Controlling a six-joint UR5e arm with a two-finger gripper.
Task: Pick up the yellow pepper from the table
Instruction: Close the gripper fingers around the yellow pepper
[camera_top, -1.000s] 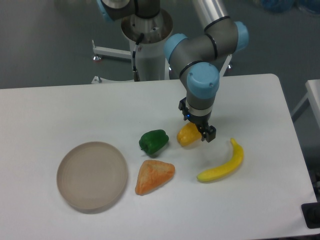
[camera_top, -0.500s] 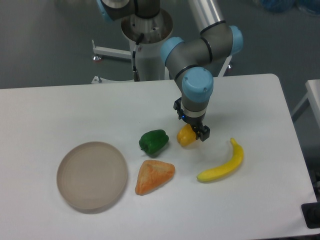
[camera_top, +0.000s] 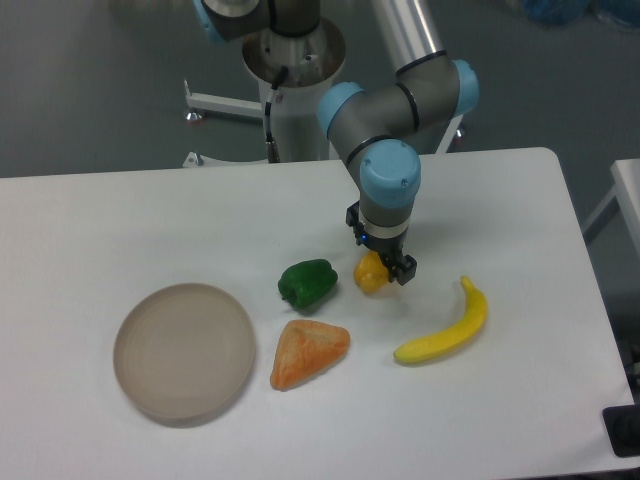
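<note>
As the yellow pepper (camera_top: 370, 274) shifts slightly left and shows less of itself than a second ago, the end effector (camera_top: 383, 268) has closed in over it, still open above it, just right of the green pepper (camera_top: 307, 283). The pepper is still on the tabletop (camera_top: 120, 230). Lowering further looks next. Nearby lie an orange wedge (camera_top: 308, 352), banana (camera_top: 446, 324) and round plate (camera_top: 185, 350); grey floor lies behind.
</note>
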